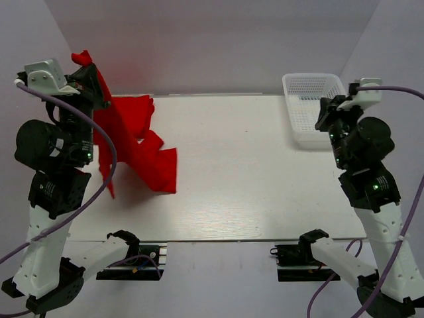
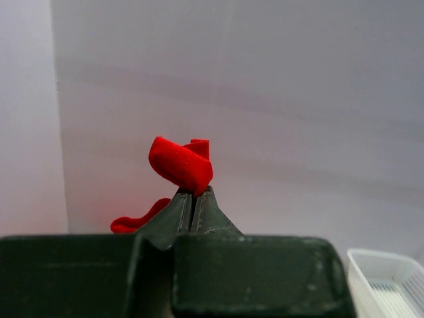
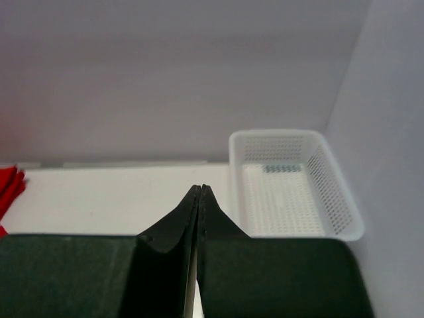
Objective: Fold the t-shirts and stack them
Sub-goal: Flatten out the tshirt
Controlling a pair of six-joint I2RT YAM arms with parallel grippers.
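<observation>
Here the left hand (image 1: 85, 65) is raised high over the far left corner of the white table (image 1: 265, 192), its two dark fingers pressed together on a bunched fold of a plain bright red cloth t-shirt (image 1: 142, 156). In the left wrist view that fold curls up just above the fingertips. From the pinch the red cloth hangs in a slanted drape down toward the table, where its lower end hangs free above the left side. More red cloth lies flat behind it near the far edge, and I cannot tell whether that is the same garment or a second shirt. The right hand (image 1: 329, 114) is pressed together on nothing, held in the air just beside the white plastic mesh basket (image 1: 309, 99) in the far right corner, well apart from the cloth. The fabric looks light and limp, with no stiffness of its own, so it will probably sag, twist and slide over itself rather than keep any shape, though it is not fragile. A single pinch in a bunched fold gives little control. A better hold would likely be two separate points along a seam, at the shoulders or the hem corners, so the shirt hangs flat before it is laid down. For that the right hand would have to spread and take a second corner.
</observation>
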